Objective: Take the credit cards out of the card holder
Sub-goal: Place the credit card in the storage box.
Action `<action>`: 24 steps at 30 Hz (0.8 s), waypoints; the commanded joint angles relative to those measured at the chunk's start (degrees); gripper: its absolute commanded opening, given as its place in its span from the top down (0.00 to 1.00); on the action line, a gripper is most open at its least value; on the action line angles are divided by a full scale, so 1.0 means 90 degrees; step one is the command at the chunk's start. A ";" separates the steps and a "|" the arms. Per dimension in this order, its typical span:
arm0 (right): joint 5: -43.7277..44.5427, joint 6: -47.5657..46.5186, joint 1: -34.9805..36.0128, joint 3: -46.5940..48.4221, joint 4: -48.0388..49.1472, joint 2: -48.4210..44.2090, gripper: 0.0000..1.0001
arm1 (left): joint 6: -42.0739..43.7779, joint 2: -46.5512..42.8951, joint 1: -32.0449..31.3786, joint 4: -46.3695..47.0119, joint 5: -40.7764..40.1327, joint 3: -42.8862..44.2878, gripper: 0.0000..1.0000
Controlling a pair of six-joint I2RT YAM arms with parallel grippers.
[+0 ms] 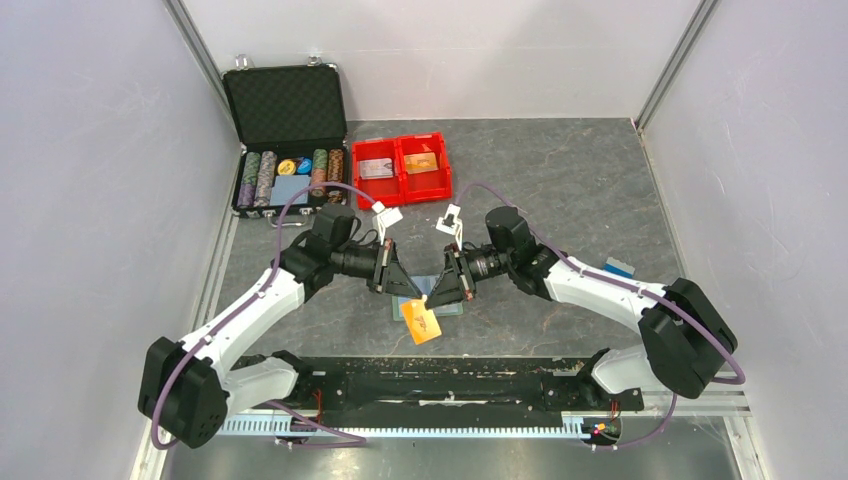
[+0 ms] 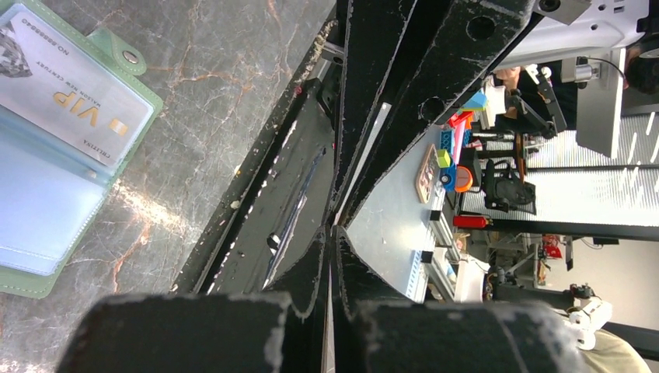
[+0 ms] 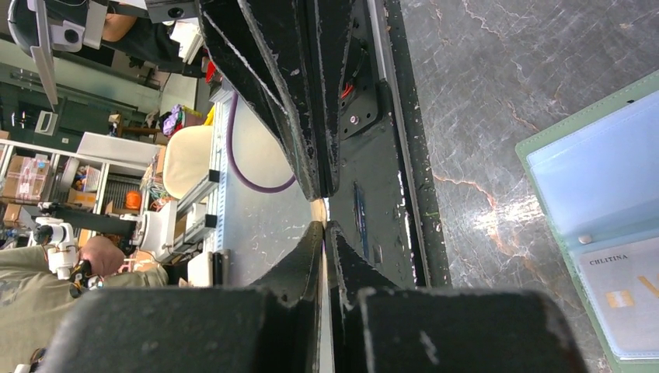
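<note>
The card holder (image 2: 47,194) lay open and flat on the table (image 1: 560,200), directly beneath both wrists. The whitish-grey card (image 2: 74,97) sat in its clear pocket. The orange card (image 1: 421,322) hung free above the holder, where the two sets of fingertips met.

Right gripper (image 3: 323,223): jaws pressed together on a tan sliver, apparently that card seen edge-on. Left gripper (image 2: 332,233): jaws together; whether they also pinched the card could not be confirmed.

Risk: a grip at one corner only could let the card pivot or drop when either arm moves off. Risk: with nothing pinning it, the holder could lift along with the whitish-grey card when that one is pulled.
</note>
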 commanded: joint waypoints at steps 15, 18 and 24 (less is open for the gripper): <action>0.0979 0.2630 -0.1122 -0.1570 0.3316 -0.0712 0.34 | -0.2789 -0.0611 0.0148 0.2014 -0.2250 -0.0332 0.98; 0.1342 0.2792 -0.1123 -0.1718 0.3559 -0.0896 0.33 | -0.3235 -0.1079 0.0178 0.2528 -0.3125 -0.0645 0.98; 0.1864 0.3826 -0.1112 -0.2058 0.4881 -0.0811 0.34 | -0.3858 -0.1999 0.0177 0.2995 -0.4564 -0.1153 0.98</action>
